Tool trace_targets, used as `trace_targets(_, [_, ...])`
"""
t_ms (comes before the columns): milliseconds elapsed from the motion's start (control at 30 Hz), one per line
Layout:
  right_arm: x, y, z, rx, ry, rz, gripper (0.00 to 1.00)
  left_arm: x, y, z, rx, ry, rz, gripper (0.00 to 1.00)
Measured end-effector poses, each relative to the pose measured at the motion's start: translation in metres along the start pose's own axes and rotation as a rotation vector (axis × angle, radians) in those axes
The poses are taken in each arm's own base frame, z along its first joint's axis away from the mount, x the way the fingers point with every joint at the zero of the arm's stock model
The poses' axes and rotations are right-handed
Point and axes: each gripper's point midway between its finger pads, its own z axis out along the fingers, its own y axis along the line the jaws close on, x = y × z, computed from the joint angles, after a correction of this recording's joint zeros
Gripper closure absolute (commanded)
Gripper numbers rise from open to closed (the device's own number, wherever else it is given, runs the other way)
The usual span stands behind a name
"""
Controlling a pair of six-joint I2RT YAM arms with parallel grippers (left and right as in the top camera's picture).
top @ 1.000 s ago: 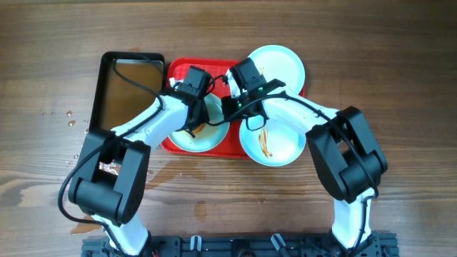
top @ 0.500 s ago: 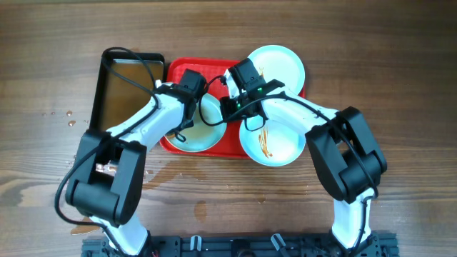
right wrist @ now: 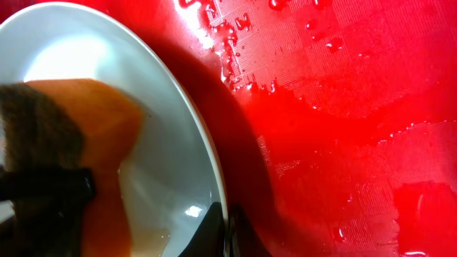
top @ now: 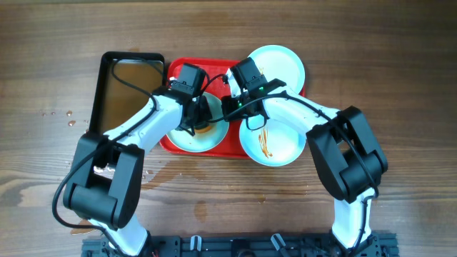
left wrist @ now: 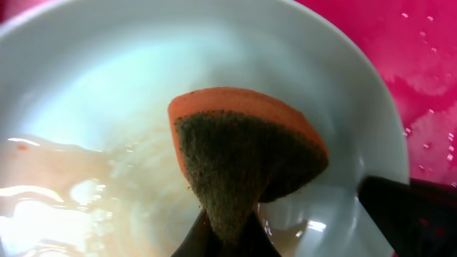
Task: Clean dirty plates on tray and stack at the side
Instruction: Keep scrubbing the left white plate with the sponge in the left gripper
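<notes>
The left pincer (left wrist: 225, 241) has swept its sponge (left wrist: 243, 150) across the plate (left wrist: 107, 93).

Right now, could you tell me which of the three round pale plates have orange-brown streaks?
The near-right round pale plate, overhanging the red rectangular plastic tray, and the far-right plate. The left plate has an orange sponge on it.

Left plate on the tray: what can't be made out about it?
Overhead: left plate middle hidden under the left arm.
Left wrist: sponge covers its centre; rim cropped, surface blurred.
Right wrist: plate cut off left and below; right fingers hide the pinched rim.
</notes>
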Motion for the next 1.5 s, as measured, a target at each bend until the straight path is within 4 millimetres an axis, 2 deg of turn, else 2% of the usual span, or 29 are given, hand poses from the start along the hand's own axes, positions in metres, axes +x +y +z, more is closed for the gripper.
trace_targets(100, [0.000, 0.000, 0.000, 0.000, 0.000, 0.000, 0.95, 0.001, -0.003, 0.002, 0.012, 0.006, 0.001, 0.96])
trace_targets(300, [0.000, 0.000, 0.000, 0.001, 0.000, 0.000, 0.96, 0.003, 0.006, 0.011, -0.052, 0.013, 0.006, 0.96])
trace_targets(400, [0.000, 0.000, 0.000, 0.002, 0.001, 0.000, 0.96, 0.004, 0.022, 0.007, -0.152, 0.005, 0.016, 0.96])
trace_targets(600, [0.000, -0.001, 0.000, 0.003, 0.000, 0.000, 0.96, 0.003, 0.076, -0.008, -0.444, -0.044, 0.050, 0.96])
trace_targets(667, [0.000, 0.000, 0.000, 0.003, 0.000, 0.000, 0.96, 0.003, 0.086, -0.012, -0.497, -0.054, 0.059, 0.96])
trace_targets(800, [0.001, 0.002, 0.001, -0.002, 0.002, -0.004, 0.96, 0.002, 0.091, -0.020, -0.542, -0.051, 0.071, 0.96])
trace_targets(967, [0.000, 0.001, 0.000, 0.001, 0.001, -0.002, 0.96, -0.009, 0.088, -0.035, -0.540, -0.092, 0.065, 0.96])
trace_targets(1067, [0.000, 0.000, 0.000, 0.004, -0.001, -0.001, 0.96, -0.018, 0.072, -0.041, -0.457, -0.131, 0.042, 0.96])
trace_targets(1300, [0.000, 0.000, 0.000, 0.004, -0.001, -0.001, 0.96, -0.011, 0.016, -0.019, -0.153, -0.044, 0.015, 0.96])
trace_targets(1433, [0.000, 0.000, 0.000, 0.004, 0.000, -0.001, 0.96, 0.008, 0.013, 0.003, -0.138, 0.053, 0.020, 0.96])
trace_targets(1500, [0.000, -0.001, 0.000, 0.004, -0.001, 0.001, 0.96, 0.009, 0.012, 0.007, -0.137, 0.068, 0.020, 0.96])
